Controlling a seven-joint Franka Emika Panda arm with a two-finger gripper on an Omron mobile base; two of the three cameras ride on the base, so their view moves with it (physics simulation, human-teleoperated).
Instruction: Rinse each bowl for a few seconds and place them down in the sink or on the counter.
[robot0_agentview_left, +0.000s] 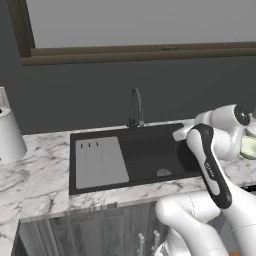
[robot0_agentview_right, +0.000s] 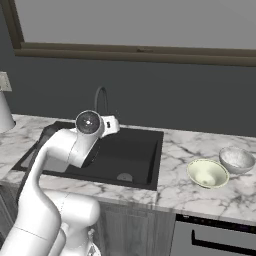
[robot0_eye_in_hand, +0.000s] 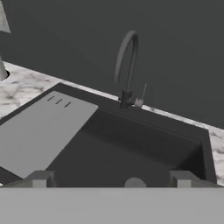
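Two bowls rest on the marble counter (robot0_agentview_right: 180, 192) to the right of the sink. The pale greenish-cream bowl (robot0_agentview_right: 207, 173) is nearer, and the off-white bowl (robot0_agentview_right: 237, 159) sits just behind it; one bowl (robot0_agentview_left: 249, 147) peeks past the arm at the right edge. The black sink (robot0_agentview_right: 142, 152) has a grey drainboard (robot0_agentview_left: 100, 162), a round drain (robot0_agentview_right: 124, 176) and a dark gooseneck faucet (robot0_eye_in_hand: 127, 70). My gripper (robot0_eye_in_hand: 111, 181) hangs above the sink's front part, facing the faucet. It is open, its fingertips (robot0_eye_in_hand: 40, 179) far apart with nothing between them.
A tall white cylinder (robot0_agentview_left: 8, 136) stands on the counter (robot0_agentview_left: 40, 175) left of the sink. A dark wall and a window ledge (robot0_agentview_left: 145, 52) rise behind the faucet. Grey cabinets (robot0_agentview_left: 100, 230) sit below the counter.
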